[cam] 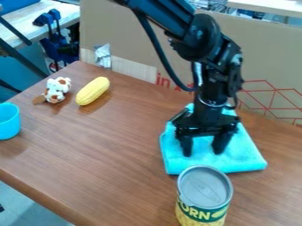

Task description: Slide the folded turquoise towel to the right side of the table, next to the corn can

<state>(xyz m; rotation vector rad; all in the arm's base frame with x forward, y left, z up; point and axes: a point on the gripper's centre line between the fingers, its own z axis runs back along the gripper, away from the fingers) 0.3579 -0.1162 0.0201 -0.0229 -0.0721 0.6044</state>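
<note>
Over the cloth: we see the gripper (203,150) hanging down from the robot arm (206,42), with its tips at the cloth or just above it; we cannot tell if they touch.
Gripper: its two fingers (187,146) stand apart, and we see flat cloth between them, so we judge that it is released and grasps nothing.
Cloth: the light blue cloth (177,164) lies on the table (106,145), toward the right side of the view, under the gripper. It is spread quite flat, and we notice no part of it lifted.
Work done: we can say only that the gripper is well placed at the cloth. We do not find a grasp or a lift, so we cannot confirm any finished handling.
Work left: from this alone we cannot judge whether the cloth waits for handling or already lies where it should be.
Can: the corn can (203,187) stands upright near the front edge of the cloth; we cannot tell if they touch.
Yellow corn: we find the toy corn (92,91) lying well apart from the gripper, toward the back of the table.
Spotted toy: the small white and brown toy (58,88) is beside the corn, and nothing holds it.
Cup: we see the blue cup (8,122) at the left edge of the view, also untouched.
</note>
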